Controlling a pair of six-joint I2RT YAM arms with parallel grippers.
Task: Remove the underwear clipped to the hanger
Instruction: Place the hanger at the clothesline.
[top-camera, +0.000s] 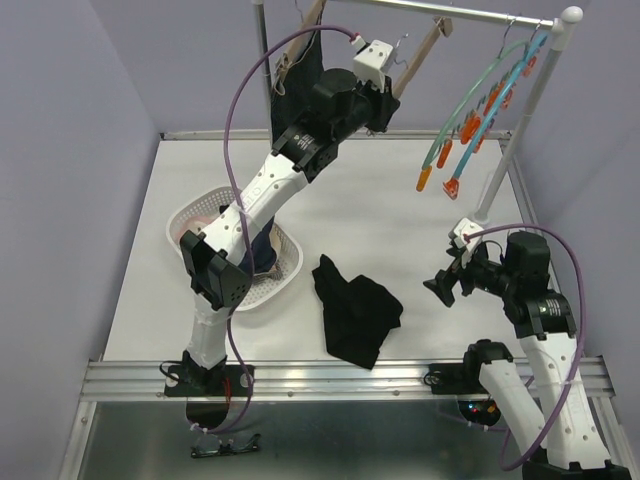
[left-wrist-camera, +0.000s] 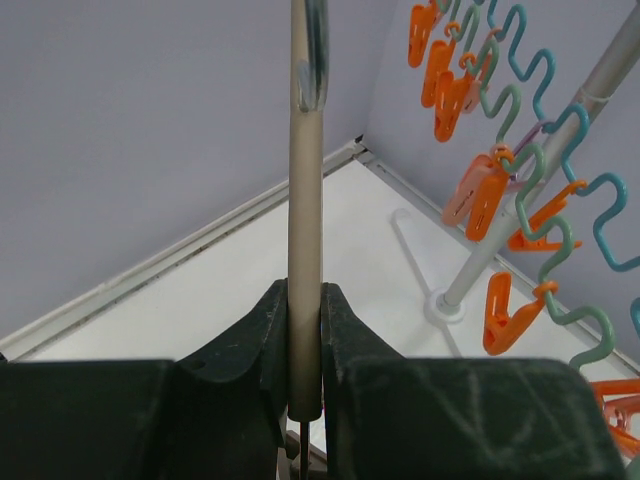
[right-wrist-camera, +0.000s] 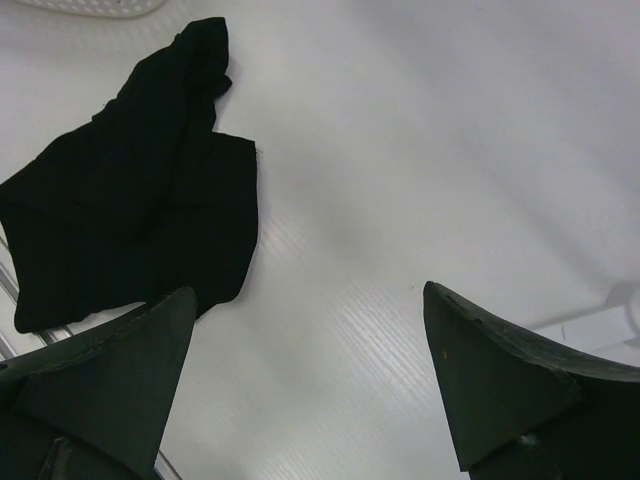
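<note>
A black pair of underwear (top-camera: 296, 85) hangs from the left one of the two wooden hangers (top-camera: 425, 48) on the rail. My left gripper (top-camera: 390, 98) is raised to the other hanger. In the left wrist view it (left-wrist-camera: 305, 340) is shut on the hanger's tan bar (left-wrist-camera: 305, 200), which runs straight up between the fingers. Another black pair of underwear (top-camera: 356, 316) lies crumpled on the table, also seen from the right wrist (right-wrist-camera: 130, 180). My right gripper (top-camera: 441, 286) hovers low over the table to its right, open (right-wrist-camera: 310, 330) with nothing between its fingers.
A white basket (top-camera: 196, 214) holding dark cloth sits at the left, partly behind my left arm. Teal and blue wavy hangers with orange clips (top-camera: 478, 112) (left-wrist-camera: 520, 200) hang at the right of the rail (top-camera: 460, 12). The rack's pole (top-camera: 518, 135) stands at the back right.
</note>
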